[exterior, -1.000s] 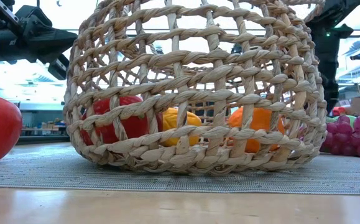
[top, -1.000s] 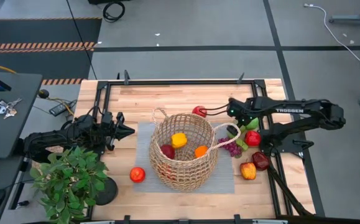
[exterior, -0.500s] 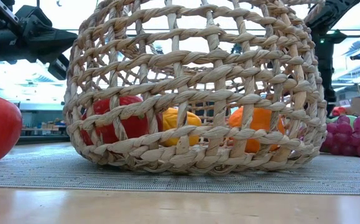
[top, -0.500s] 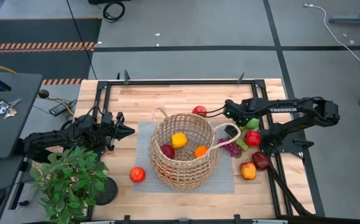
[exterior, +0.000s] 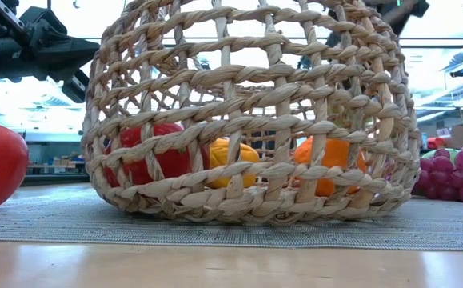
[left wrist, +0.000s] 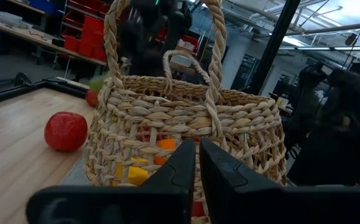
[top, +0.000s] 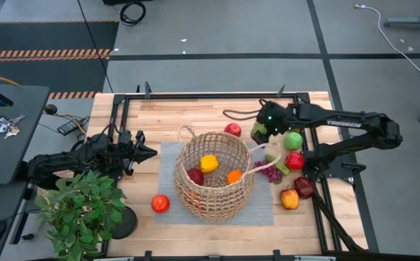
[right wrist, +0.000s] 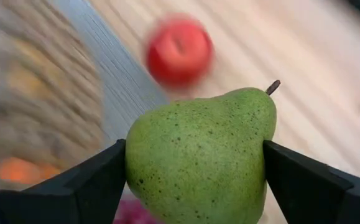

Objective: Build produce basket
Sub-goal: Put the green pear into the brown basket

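Right pincer (right wrist: 195, 186) grips a speckled green pear (right wrist: 198, 155) with a short brown stem, beside the wicker basket (top: 215, 174). Left pincer (left wrist: 197, 163) is closed, empty.

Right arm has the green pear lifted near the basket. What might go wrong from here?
1. The right gripper pinches the green pear only at its rounded sides; it may slip out during the carry.
2. The basket has a tall loop handle on the pear's side; the arm could snag it and drag the basket.
3. A short drop could land on the red apple or the grapes.
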Robot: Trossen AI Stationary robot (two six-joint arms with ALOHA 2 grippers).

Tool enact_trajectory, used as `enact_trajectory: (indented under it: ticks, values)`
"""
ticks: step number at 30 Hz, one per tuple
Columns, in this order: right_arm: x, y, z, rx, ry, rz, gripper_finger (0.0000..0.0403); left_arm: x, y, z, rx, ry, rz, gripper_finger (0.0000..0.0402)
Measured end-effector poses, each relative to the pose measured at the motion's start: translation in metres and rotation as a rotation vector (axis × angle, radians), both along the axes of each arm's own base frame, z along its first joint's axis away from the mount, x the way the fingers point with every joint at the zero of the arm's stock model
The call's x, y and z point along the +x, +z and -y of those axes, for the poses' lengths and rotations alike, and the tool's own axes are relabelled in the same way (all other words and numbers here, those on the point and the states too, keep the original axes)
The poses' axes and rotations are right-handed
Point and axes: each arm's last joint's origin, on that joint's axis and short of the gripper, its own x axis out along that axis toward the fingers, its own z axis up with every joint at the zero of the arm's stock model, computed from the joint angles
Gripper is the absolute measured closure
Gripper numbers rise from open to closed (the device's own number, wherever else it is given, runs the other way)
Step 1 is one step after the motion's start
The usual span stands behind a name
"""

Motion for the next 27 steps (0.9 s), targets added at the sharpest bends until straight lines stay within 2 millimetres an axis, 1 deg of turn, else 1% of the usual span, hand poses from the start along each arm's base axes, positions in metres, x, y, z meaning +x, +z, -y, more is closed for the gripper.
enact_trajectory:
  ticks: [4,7,10,13,16,18,22,27]
  values:
    - [0.008,0.042,-0.009,-0.096,0.089,0.236,0.0051,0.0,0.0,0.0,0.0,0.0,0.0,0.0367]
    - [0.013,0.068,-0.021,-0.177,0.176,0.433,0.0051,0.0,0.0,0.0,0.0,0.0,0.0,0.0366]
    - [0.015,0.09,-0.035,-0.253,0.271,0.633,0.0051,0.0,0.0,0.0,0.001,0.0,0.0,0.0369]
    - [0.016,0.106,-0.051,-0.288,0.413,0.782,0.005,0.0,0.0,0.0,0.0,0.0,0.0,0.0373]
    - [0.018,0.114,-0.067,-0.287,0.564,0.888,0.005,0.0,0.0,0.0,0.0,0.0,0.0,0.0374]
    - [0.019,0.117,-0.076,-0.29,0.622,0.927,0.005,0.0,0.0,0.0,0.0,0.0,0.0,0.0372]
    - [0.022,0.116,-0.087,-0.303,0.667,0.931,0.0049,0.0,0.0,0.0,0.001,0.0,0.0,0.0367]
    - [0.028,0.111,-0.094,-0.306,0.671,0.91,0.0048,0.0,0.0,0.0,0.001,0.0,0.0,0.0368]
